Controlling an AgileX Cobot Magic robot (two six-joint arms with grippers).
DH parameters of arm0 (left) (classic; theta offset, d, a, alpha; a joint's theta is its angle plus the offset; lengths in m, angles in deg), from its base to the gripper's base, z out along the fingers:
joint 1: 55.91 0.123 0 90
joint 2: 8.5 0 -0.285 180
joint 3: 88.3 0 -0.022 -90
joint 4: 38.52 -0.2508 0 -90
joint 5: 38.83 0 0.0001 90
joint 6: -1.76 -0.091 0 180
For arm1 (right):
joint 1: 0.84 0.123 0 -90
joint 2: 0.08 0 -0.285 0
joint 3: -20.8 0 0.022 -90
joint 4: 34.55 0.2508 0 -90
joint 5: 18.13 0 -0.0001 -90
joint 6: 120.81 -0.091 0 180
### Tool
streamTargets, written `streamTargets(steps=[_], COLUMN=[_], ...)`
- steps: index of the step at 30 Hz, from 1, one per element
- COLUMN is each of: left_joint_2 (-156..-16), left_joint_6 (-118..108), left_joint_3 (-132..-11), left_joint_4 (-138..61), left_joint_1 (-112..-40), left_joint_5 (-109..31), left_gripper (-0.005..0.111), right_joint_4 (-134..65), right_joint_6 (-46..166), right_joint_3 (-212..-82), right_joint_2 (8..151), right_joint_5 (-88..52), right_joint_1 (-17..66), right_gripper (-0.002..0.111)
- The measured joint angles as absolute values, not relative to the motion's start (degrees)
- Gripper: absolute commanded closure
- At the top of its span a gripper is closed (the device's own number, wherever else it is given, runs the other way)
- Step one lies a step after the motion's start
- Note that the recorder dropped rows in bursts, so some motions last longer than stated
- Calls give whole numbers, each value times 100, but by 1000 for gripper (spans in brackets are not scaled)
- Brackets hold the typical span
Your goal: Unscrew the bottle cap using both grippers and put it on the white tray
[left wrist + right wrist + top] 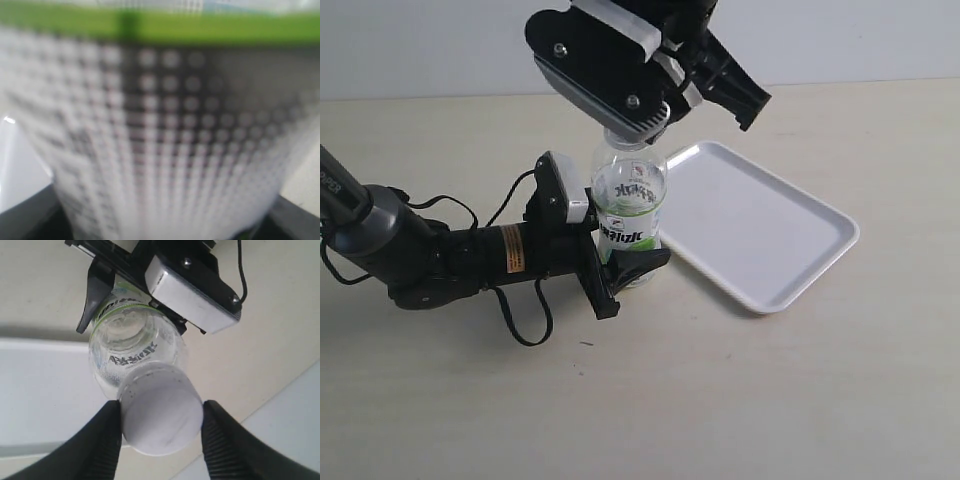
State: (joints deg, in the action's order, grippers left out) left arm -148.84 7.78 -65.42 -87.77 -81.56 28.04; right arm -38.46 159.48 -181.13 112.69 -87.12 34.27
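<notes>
The clear bottle [630,200] with its white-and-green label stands upright on the table beside the white tray [770,235]. My left gripper [625,268] reaches in from the left, shut on the bottle's lower body. Up close, the blurred label [165,150] fills the left wrist view, with dark fingers [25,217] at the edges. From above, my right gripper [625,130] covers the bottle's top and hides the cap in the exterior view. In the right wrist view the white bottle cap [162,415] sits on the neck, and both ribbed fingers [107,440] of the right gripper [161,422] press its sides.
The tray lies right of the bottle, its near corner just behind the bottle, with nothing on it. The left arm's black body and cables [440,260] stretch across the table's left side. Bare beige table [720,400] lies in front.
</notes>
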Motion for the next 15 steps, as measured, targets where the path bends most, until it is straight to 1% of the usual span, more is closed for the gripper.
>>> streamTargets(steps=[15], left_joint_2=[-14884], left_joint_6=[778], left_joint_3=[-6542], left_joint_4=[-8785], left_joint_1=[-8156], left_joint_5=[2782], left_gripper=[105], right_joint_4=[-3919], right_joint_6=[17627], right_joint_3=[-18113], right_joint_2=[11269], right_joint_5=[-8670], right_joint_1=[3427], right_gripper=[108])
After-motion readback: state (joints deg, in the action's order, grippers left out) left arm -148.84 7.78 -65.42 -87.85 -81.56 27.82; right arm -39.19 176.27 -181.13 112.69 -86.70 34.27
